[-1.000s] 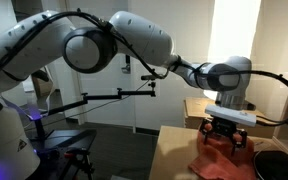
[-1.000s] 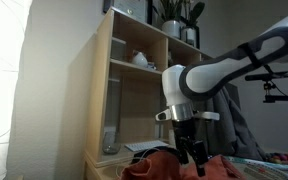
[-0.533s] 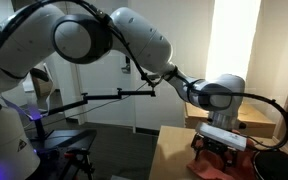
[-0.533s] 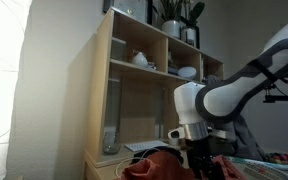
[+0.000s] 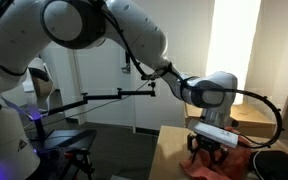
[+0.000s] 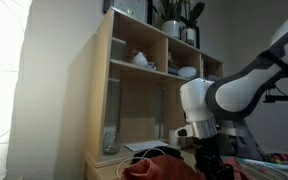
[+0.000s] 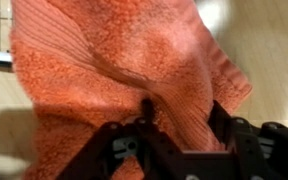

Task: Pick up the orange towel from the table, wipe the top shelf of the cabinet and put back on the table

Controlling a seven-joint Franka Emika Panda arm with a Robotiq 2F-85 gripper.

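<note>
The arm reaches down over the counter with its end effector lowered onto the orange towel. In the wrist view the two fingers stand spread, not drawn together, and their tips press into the cloth. A raised fold of the towel runs up between them. The jaws sit around this ridge rather than beside it. From this angle I cannot tell whether the pads touch the fold.

The towel lies crumpled on the counter, not lifted. The wrist view shows bare wood past its right side and a strip of wood at its lower left. In an exterior view the end effector hangs straight down with the cloth bunched around and under it, back from the counter's near left corner. A dark round object sits just beyond the towel towards the right edge.

In an exterior view the end effector is low at the towel's right end, and the cloth spreads from it towards the edge where the cabinet stands. The wooden cabinet is tall and open-fronted, with plants on its top and a white bowl in an upper compartment. The end effector is well below those shelves.
</note>
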